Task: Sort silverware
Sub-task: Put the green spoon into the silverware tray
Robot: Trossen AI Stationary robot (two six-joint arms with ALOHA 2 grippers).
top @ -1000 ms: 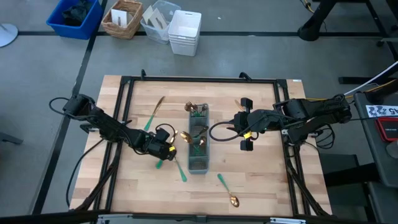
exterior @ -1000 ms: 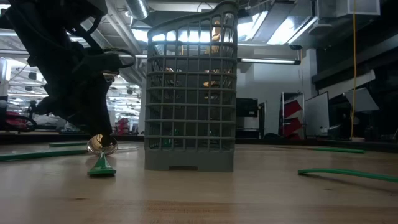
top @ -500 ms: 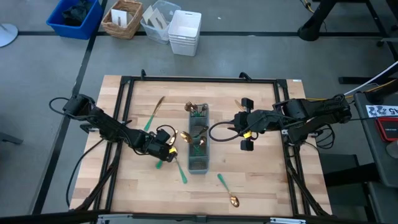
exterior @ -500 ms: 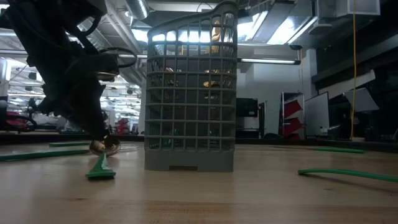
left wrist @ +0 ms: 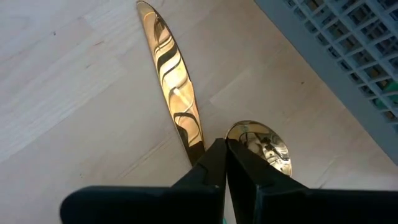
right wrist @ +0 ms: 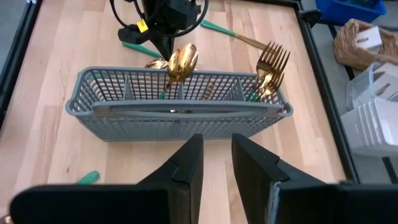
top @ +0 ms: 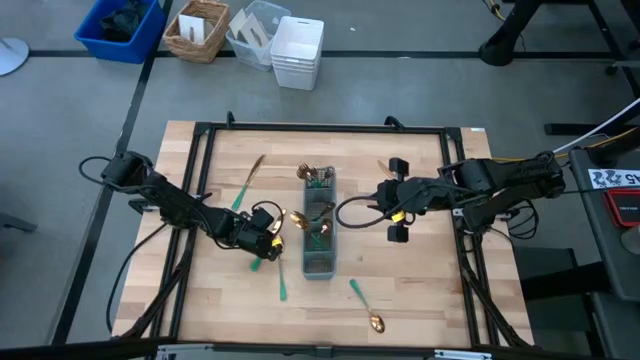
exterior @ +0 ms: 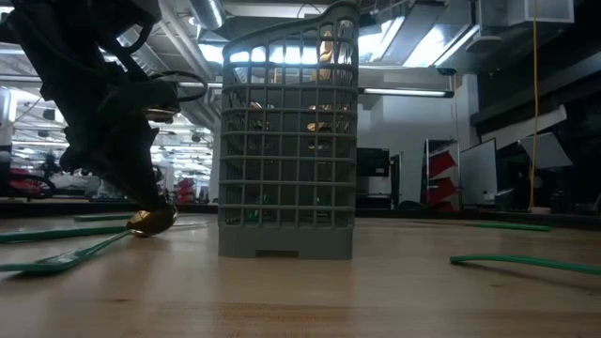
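Beside the grey caddy (top: 320,225) on the counter (top: 420,290), left tool (top: 268,240) is sitting fully closed at the spoon (left wrist: 264,144) neck, knife (left wrist: 172,84) lying alongside; grip unconfirmed. Right tool (right wrist: 216,163) is waiting part-open, empty, opposite side of caddy.

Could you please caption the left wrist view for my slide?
Left tool shut at a gold spoon beside a gold knife, near the grey caddy.
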